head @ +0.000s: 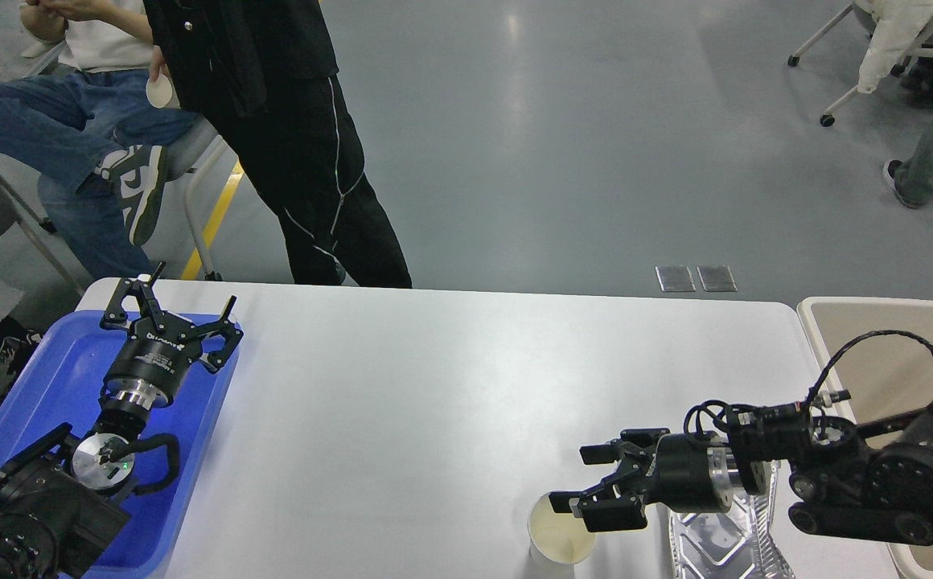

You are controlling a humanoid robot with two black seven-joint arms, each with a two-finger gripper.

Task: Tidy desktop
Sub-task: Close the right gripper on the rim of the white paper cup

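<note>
The white worktop fills the middle of the head view, and nearly all of it is bare. What is left to tidy sits at its near right edge: a paper cup, upright with its mouth open to the camera, and just to the right of the cup a crumpled foil tray, partly hidden under the right arm.

The right gripper is the nearer one by far. It reaches in from the right, lying roughly level, with its jaws pointing left and spread moderately wide. The lower finger overlaps the cup's far rim in this view; whether it touches the rim or hangs just above it cannot be told. It holds nothing. The cup lies just below and towards the camera from the jaws, so the next move likely calls for a short drop over the rim.

The left gripper hovers over the blue tray, well to the left of the cup, jaws spread wide and empty. A beige bin stands right of the cup, beyond the worktop's right end.
</note>
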